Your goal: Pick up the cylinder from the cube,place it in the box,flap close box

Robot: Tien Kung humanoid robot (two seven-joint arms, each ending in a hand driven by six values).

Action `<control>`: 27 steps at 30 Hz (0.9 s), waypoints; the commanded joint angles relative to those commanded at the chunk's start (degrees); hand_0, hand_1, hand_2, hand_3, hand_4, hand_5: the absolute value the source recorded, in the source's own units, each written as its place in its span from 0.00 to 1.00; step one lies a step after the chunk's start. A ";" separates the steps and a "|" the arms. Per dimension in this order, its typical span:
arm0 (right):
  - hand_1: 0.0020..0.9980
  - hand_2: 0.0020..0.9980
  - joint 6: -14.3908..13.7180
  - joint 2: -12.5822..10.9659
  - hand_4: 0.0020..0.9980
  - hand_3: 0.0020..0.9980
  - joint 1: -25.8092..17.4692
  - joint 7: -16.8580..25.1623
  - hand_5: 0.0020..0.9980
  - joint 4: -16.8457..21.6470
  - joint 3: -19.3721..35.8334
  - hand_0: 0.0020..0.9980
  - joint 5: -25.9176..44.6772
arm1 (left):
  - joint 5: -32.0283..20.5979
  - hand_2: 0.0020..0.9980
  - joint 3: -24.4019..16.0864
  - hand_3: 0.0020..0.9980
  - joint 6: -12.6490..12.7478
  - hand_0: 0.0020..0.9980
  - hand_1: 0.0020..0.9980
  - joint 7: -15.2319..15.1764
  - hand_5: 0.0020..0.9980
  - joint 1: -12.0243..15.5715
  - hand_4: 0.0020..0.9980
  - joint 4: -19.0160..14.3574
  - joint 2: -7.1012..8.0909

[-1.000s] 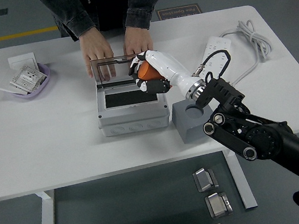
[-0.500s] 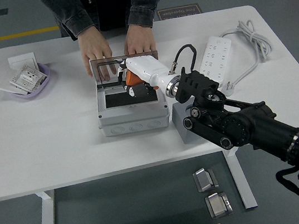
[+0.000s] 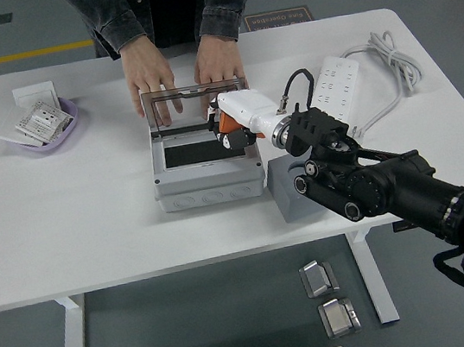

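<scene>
The grey box (image 3: 207,184) stands mid-table with its clear lid (image 3: 191,101) raised at the back. My right hand (image 3: 230,130), white-shelled, is over the box's right part, fingers curled around the orange cylinder (image 3: 226,124). The cylinder is held just above the dark box interior (image 3: 190,154). The grey cube (image 3: 289,189) sits right of the box, partly hidden under my black right arm (image 3: 365,184). A person's two hands (image 3: 148,77) rest on the table behind the lid. My left arm does not appear.
A purple bowl (image 3: 67,133) with small packets sits at the far left. A white power strip (image 3: 338,92) and its cable (image 3: 394,58) lie at the right. Metal parts lie on the floor below the table's near edge.
My right hand with the orange cylinder swung left over the box, then drew slightly back to the right and lower. The person's hands stayed behind the lid.
</scene>
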 joint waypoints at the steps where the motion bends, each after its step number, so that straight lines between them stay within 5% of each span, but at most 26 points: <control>1: 0.14 0.27 -0.06 0.00 0.00 0.26 -0.05 0.00 0.00 0.43 -0.13 0.08 0.15 | 0.02 0.72 -0.01 0.76 0.01 0.73 0.75 0.00 0.45 0.00 0.74 0.00 0.00; 13: 0.14 0.27 -0.11 0.00 0.00 0.27 -0.70 -0.54 0.00 6.12 -1.07 0.08 0.77 | 0.26 0.72 -0.17 0.76 0.04 0.73 0.75 -0.03 0.45 0.10 0.74 0.00 -0.07; 27: 0.14 0.27 1.87 0.00 0.00 0.27 -0.96 -0.89 0.00 5.59 -0.98 0.08 -1.83 | 0.39 0.72 -0.31 0.76 0.07 0.73 0.75 -0.06 0.45 0.40 0.74 0.00 -0.18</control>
